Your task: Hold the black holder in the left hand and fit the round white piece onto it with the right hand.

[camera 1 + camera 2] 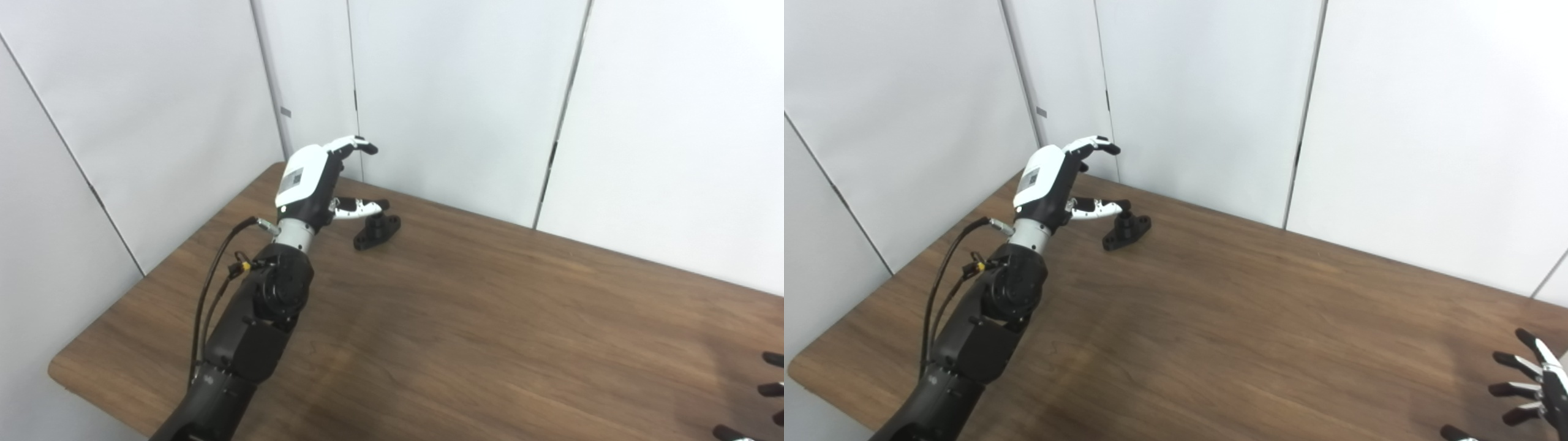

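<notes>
Nearest, at 4 o'clock, the right hand [1534, 383] has its fingers spread apart and holds nothing. Further, at 11 o'clock, the left hand [318, 184] is wide open just over the black holder [376, 231], which lies on the table [490, 318].

The left hand [306, 184] has a white back shell with a small grey label, and white fingers [352, 145] tipped black. A silver wrist ring joins the black arm [257, 331], with black cables [205, 294] alongside.
</notes>
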